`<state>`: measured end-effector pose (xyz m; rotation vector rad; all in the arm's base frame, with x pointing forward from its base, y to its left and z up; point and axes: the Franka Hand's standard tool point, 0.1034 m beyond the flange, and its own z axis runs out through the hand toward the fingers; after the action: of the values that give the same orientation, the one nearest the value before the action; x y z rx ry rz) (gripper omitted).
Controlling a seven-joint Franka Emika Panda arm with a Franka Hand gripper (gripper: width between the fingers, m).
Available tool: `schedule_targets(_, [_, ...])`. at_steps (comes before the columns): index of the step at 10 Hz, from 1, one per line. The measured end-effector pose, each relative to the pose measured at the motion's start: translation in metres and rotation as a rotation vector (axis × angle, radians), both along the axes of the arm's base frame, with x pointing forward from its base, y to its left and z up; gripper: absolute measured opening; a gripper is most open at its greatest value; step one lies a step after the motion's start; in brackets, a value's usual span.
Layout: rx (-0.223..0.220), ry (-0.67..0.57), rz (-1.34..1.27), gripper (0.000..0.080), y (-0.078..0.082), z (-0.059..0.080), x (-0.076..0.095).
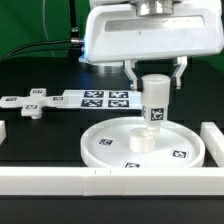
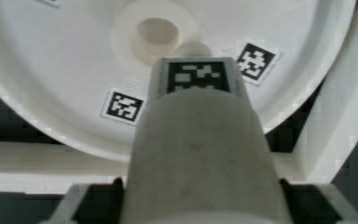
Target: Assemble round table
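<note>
Round table's short thick white plastic cylinder stands straight up and down, clenched in our hand, just above the big round white plastic disc with a rim that lies flat on the black surface. In the wrist view, the hole in the disc's middle sits just past the cylinder's low end, so we think the cylinder must slide a bit that way and then go down. We see only little black-and-white square tags, no words to read.

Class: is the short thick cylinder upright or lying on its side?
Upright. The cylinder stands vertical, clamped in the gripper over the round disc.
</note>
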<state>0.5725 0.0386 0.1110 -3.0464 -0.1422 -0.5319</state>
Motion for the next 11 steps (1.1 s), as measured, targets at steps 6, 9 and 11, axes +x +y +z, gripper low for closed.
schedule_targets(6, [-0.018,-0.022,0.025,0.0409,-0.002,-0.004,-0.011])
schedule_targets(9, [-0.030,-0.016,0.040,0.0409,-0.012,-0.005,-0.010])
schedule_targets(11, [-0.032,-0.017,0.039,0.0409,-0.015,-0.006,-0.010])
